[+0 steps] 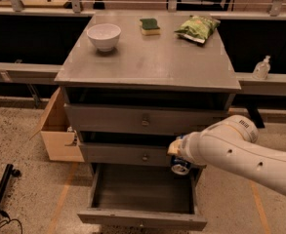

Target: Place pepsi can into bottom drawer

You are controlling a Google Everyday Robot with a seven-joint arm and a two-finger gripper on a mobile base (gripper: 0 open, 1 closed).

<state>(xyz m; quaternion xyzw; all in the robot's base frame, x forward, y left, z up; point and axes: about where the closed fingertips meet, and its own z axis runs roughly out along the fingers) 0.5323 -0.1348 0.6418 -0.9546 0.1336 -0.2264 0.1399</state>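
A robotics lab was suggested by speckled flooring (15, 130) with orange tape lines (63, 195), a metal railing (128, 3), a cardboard box (59, 145) and the gripper (179, 155), closed on the pepsi can (181, 166), before a grey cabinet (147, 67).
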